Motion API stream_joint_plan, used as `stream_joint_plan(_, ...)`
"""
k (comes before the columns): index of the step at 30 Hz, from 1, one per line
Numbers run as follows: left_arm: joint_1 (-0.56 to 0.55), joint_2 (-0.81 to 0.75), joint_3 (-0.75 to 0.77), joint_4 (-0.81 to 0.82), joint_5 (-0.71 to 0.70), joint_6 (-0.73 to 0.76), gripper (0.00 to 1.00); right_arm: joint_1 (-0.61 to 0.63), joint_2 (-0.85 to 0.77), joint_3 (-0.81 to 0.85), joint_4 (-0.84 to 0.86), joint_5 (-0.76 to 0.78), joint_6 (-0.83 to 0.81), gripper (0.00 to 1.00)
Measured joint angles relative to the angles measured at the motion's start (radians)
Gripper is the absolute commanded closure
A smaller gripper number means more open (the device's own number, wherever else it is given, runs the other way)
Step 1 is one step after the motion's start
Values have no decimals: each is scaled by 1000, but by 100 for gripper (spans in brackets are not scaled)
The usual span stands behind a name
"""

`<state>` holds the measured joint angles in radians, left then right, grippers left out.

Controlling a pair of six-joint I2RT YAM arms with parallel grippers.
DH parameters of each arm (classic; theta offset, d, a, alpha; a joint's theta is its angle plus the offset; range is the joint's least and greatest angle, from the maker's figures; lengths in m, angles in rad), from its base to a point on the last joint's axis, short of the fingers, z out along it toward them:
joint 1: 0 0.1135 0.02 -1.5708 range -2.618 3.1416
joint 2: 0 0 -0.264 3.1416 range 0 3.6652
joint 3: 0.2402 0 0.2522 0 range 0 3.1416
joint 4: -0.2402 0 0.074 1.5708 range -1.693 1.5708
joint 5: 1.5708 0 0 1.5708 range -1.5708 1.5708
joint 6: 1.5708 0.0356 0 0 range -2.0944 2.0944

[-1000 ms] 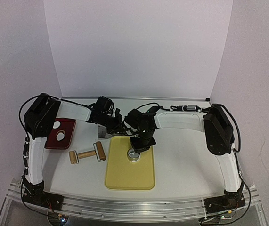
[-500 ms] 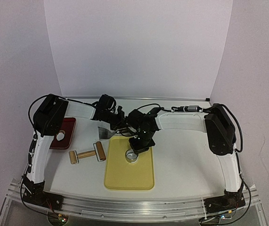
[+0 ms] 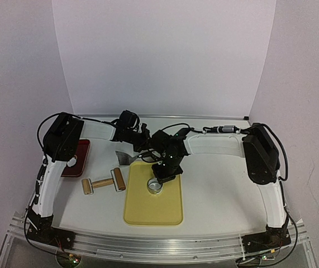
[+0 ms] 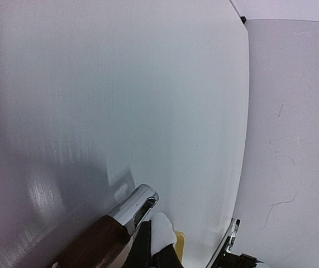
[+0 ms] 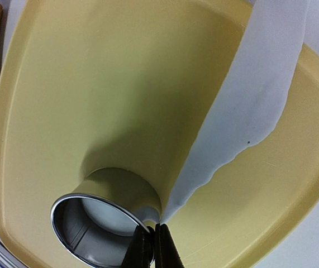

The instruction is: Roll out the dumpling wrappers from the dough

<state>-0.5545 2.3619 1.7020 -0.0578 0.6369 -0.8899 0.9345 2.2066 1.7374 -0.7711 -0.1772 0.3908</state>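
scraper handle (image 4: 92, 245) cut off at bottom | dumpling wrapper (image 5: 106, 215) mostly hidden in ring cutter (image 5: 70, 226) | red tray (image 3: 82, 151) part-covered

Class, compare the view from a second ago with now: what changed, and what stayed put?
The left arm swung right over the red tray, and the left gripper moved slightly right. The right gripper stayed pinched on the metal ring; the rolling pin did not move.

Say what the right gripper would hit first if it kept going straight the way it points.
The right gripper points down, shut on the rim of the metal ring. Straight on, it would likely meet the yellow board just under that rim; depth is unclear.
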Motion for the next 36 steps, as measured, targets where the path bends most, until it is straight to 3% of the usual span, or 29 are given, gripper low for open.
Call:
stream_joint_plan(25,0,5,26,44,-2,-23,100,20,-21,-36,11,1,20,100)
stream_joint_plan(29,0,-101,-93,38,-11,-8,100,20,-42,-63,10,30,45,100)
stream_joint_plan(36,0,-446,-343,38,-19,29,100,15,-98,-117,-8,89,91,100)
